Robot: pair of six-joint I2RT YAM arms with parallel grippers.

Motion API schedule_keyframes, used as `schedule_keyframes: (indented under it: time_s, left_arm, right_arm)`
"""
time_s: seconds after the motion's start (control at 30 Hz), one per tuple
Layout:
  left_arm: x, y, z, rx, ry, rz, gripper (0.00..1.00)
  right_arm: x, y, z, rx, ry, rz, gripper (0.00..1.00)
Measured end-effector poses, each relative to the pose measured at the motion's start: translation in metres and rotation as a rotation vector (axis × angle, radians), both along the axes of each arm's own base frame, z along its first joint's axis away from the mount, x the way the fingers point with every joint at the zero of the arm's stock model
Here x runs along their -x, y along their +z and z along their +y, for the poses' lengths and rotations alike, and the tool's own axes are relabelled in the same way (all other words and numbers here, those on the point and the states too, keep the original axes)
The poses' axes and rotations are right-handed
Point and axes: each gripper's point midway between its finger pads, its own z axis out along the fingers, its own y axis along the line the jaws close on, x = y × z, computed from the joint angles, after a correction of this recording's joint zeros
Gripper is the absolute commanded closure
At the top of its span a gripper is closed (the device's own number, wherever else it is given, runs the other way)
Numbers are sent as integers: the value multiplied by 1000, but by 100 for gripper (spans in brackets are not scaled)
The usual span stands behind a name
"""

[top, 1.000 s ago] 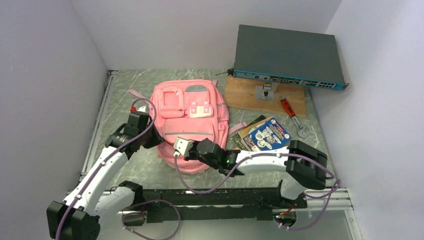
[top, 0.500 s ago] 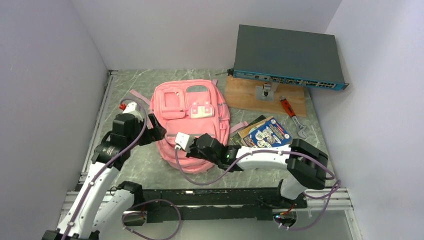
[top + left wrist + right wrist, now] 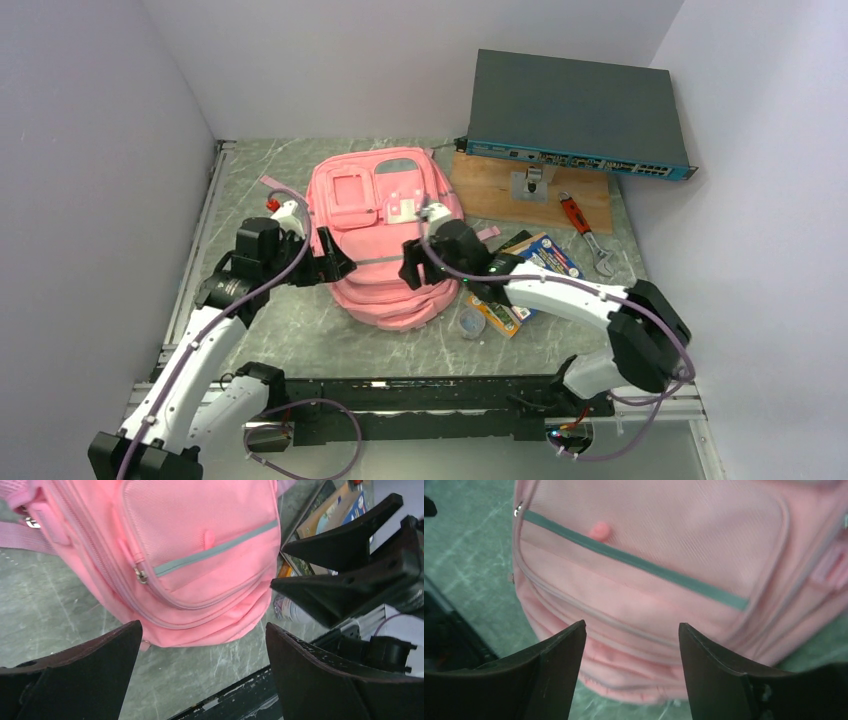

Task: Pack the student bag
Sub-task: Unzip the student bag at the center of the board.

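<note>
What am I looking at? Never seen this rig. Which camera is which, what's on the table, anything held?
Two white robot arms, bolted at the near edge of the table, each ending in a two-finger hand. The wide picture comes from a fixed camera above and behind them; the close-ups come from wrist cameras, black fingers in frame. On it: a pink backpack, books, a red-handled wrench, a wooden board, a grey network switch. The left hand and right hand sit either side of the backpack, both open, holding nothing.
</note>
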Motion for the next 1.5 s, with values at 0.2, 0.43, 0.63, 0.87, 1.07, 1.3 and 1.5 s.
schedule_keyframes:
  time_s: [0.2, 0.43, 0.63, 0.87, 1.07, 1.3, 1.5]
  left_arm:
    - [4, -5, -25, -54, -149, 13, 0]
    - [-1, 20, -80, -230, -378, -54, 0]
    - [-17, 29, -99, -361, -434, -116, 0]
    - [-34, 31, -107, -474, -475, -160, 0]
    - [-35, 22, -116, -548, -536, -218, 0]
    - [-31, -24, -109, -663, -587, -159, 0]
    - [-27, -50, -116, -794, -615, -142, 0]
  right_arm:
    - [13, -27, -46, -225, -221, 357, 30]
    - [11, -47, -58, -374, -353, 584, 48]
    - [-10, -35, -55, -505, -411, 604, 48]
    - [-19, -48, -55, -535, -487, 656, 54]
    - [-22, -49, -57, -544, -519, 658, 68]
    - [-24, -48, -57, -555, -534, 662, 100]
    - [-23, -44, -54, -576, -534, 688, 100]
